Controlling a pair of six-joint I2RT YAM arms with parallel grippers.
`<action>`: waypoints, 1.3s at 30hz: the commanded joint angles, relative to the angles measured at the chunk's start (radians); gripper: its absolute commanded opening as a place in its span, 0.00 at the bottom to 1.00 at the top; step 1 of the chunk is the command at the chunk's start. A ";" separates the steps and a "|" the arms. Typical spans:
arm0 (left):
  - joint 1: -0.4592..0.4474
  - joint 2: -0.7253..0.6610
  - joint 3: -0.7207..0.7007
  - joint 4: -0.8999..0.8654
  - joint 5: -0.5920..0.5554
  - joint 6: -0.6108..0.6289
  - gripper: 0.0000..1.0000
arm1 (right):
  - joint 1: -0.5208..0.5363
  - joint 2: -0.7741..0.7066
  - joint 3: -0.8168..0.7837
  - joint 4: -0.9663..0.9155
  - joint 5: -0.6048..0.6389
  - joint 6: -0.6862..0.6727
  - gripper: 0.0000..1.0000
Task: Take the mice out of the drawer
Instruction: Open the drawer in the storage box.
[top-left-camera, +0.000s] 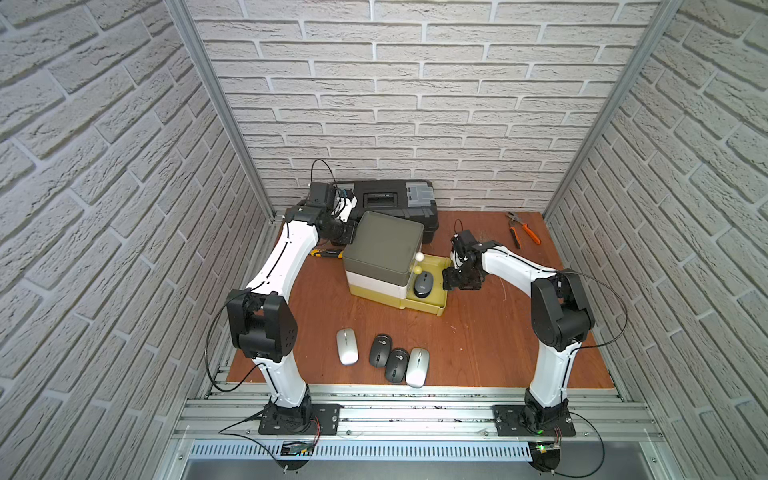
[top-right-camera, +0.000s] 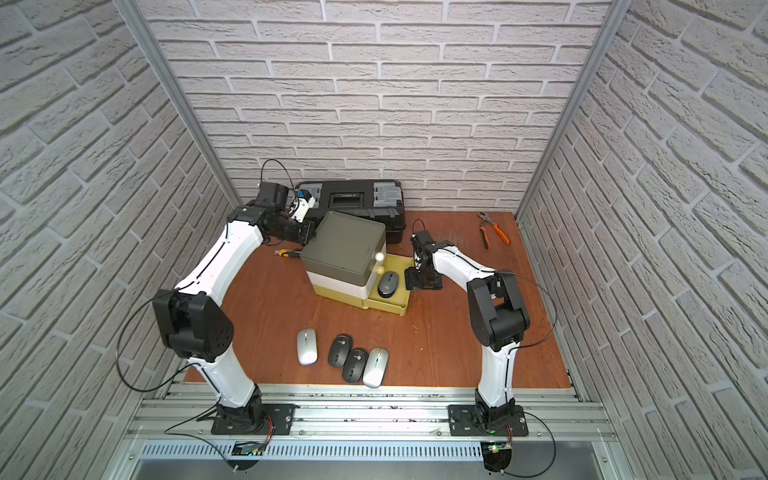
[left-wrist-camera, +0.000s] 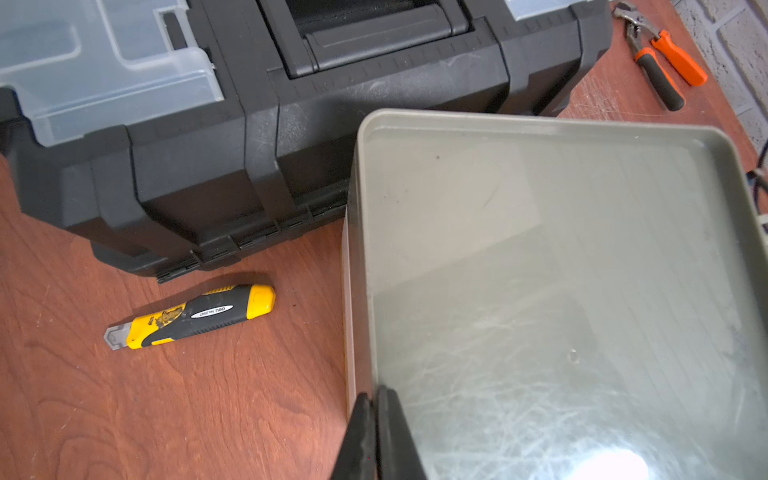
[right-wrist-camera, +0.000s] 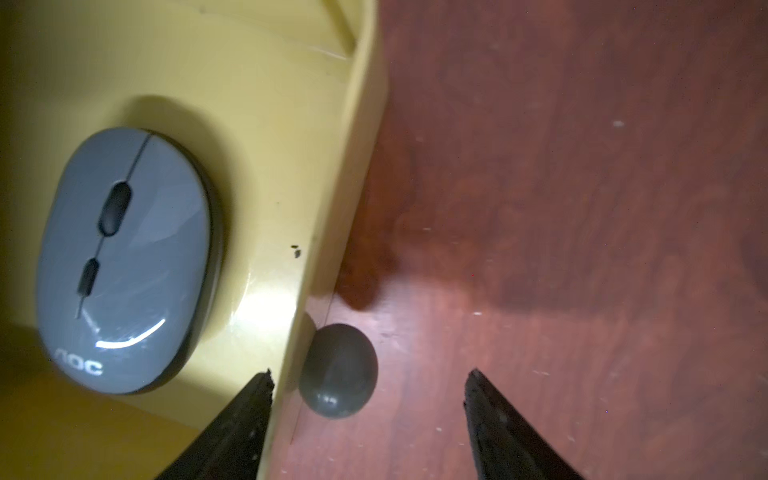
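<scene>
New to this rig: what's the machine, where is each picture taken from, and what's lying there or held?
Two robot arms stand at a wooden table. Two pictures look down from overhead; two come from cameras on the arms' wrists. On the table lie two silver mice and two black mice. A dark grey mouse sits in the open yellow drawer. The left end effector is shut, at the cabinet's top edge; the right end effector is open around the drawer knob, holding nothing.
</scene>
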 joint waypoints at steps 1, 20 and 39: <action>0.001 0.088 -0.057 -0.197 -0.094 0.041 0.00 | -0.059 -0.050 -0.035 -0.079 0.116 -0.049 0.74; -0.025 -0.050 0.049 -0.110 -0.208 0.039 0.50 | -0.076 -0.177 -0.126 0.045 -0.075 -0.015 0.73; -0.590 0.103 0.355 -0.242 -0.248 -0.002 0.82 | -0.334 -0.341 -0.196 0.185 -0.140 0.099 0.73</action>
